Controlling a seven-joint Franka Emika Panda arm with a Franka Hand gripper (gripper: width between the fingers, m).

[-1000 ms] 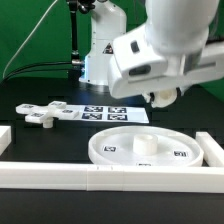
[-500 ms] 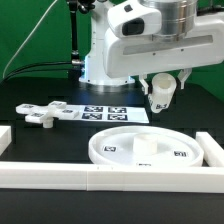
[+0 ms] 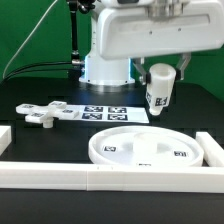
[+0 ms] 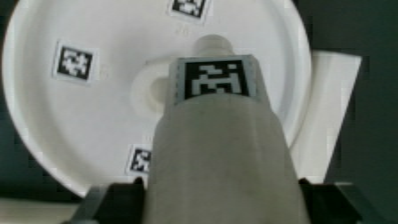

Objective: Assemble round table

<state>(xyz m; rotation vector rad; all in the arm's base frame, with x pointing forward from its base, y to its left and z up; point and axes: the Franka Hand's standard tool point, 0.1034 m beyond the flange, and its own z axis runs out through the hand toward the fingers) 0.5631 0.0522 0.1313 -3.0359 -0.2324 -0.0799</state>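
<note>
Post (image 3: 159, 90) of the round table is held clear of the table (image 3: 55, 150), near upright with a slight lean, a black-and-white tag on its side turned toward the exterior camera. It is clamped at its upper end by the pincer (image 3: 161, 70), whose jaws are closed narrowly on the post's two sides. In the wrist view the post (image 4: 217, 130) is seen lengthwise with its tag uppermost, a dark finger (image 4: 111, 200) pressed against either flank. The post is hung above the far part of the disc (image 3: 150, 150) and is not touching it.

The disc is laid flat, rim upward, close to the table edge nearest the exterior camera and toward the corner at the exterior view's right. A raised hub is seen at its centre and small tags on its floor; in the wrist view the disc (image 4: 89, 90) is spread behind the post.

The cross piece (image 3: 42, 114) is laid flat near the edge at the exterior view's left, well apart from the disc. The marker board (image 3: 108, 112) is placed between it and the post. White rails (image 3: 90, 178) are set along the near edge and the side edges.
</note>
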